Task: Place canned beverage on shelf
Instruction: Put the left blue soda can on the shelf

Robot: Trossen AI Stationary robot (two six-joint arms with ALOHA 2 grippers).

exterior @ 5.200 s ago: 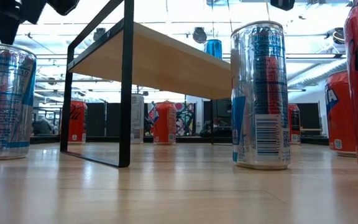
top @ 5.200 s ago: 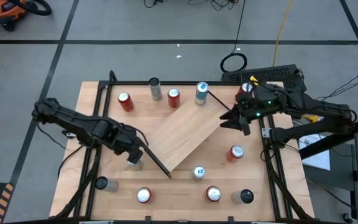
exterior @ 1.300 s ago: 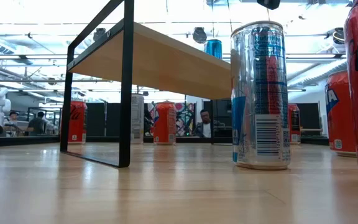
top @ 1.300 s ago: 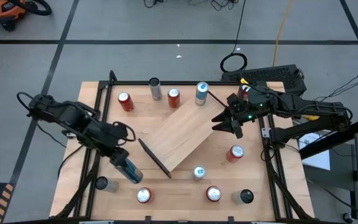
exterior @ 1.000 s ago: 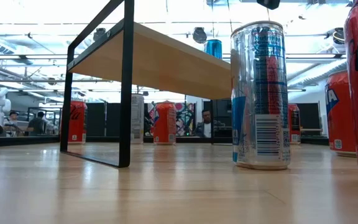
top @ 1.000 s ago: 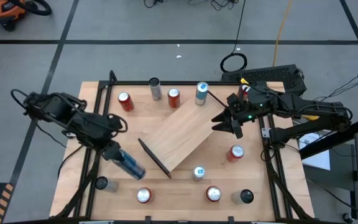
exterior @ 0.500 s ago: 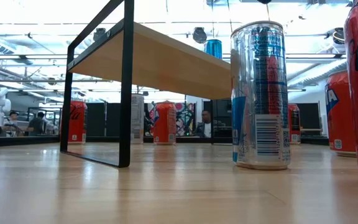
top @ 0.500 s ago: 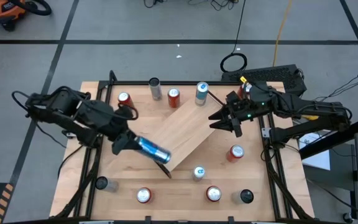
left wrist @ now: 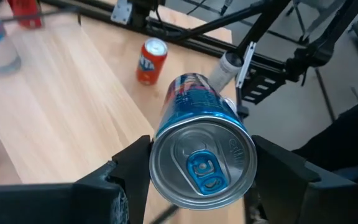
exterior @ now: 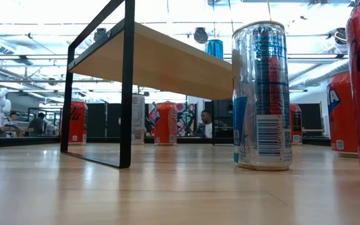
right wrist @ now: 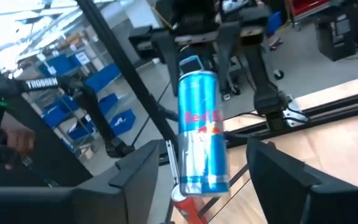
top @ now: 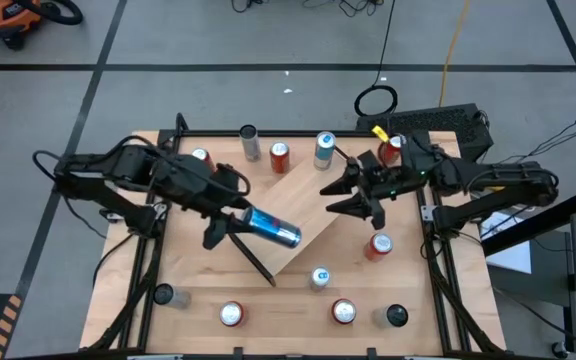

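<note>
Left gripper [top: 230, 222] clenched on a blue canned beverage [top: 271, 229], fingers [left wrist: 127, 163] pressed to either side of its body just behind the lidded end; lid sealed, tab flat, contents not visible. Can lying on its side in the air over the shelf [top: 303, 205], pointing toward the right gripper [top: 351, 193]. Right gripper about half open, grasping nothing, poised at the shelf's far edge facing the can; in the right wrist view, the can [right wrist: 201, 133] framed between its two dark fingers [right wrist: 278, 168] without touching either.

Shelf set diagonally across the middle of the table [top: 153, 267], a thin black bracket [top: 258, 265] at its near end. Around it, standing upright on the tabletop: a red can [top: 279, 157], a silver can [top: 250, 143] and a blue-and-silver can [top: 324, 151] along the far side; a red can [top: 379, 245] just beside the shelf under the right arm; another blue-and-silver can [top: 320, 278] near the bracket; two red cans [top: 231, 315] [top: 344, 312] and two dark-topped cans [top: 164, 295] [top: 396, 316] along the near edge. All lids closed where visible.
</note>
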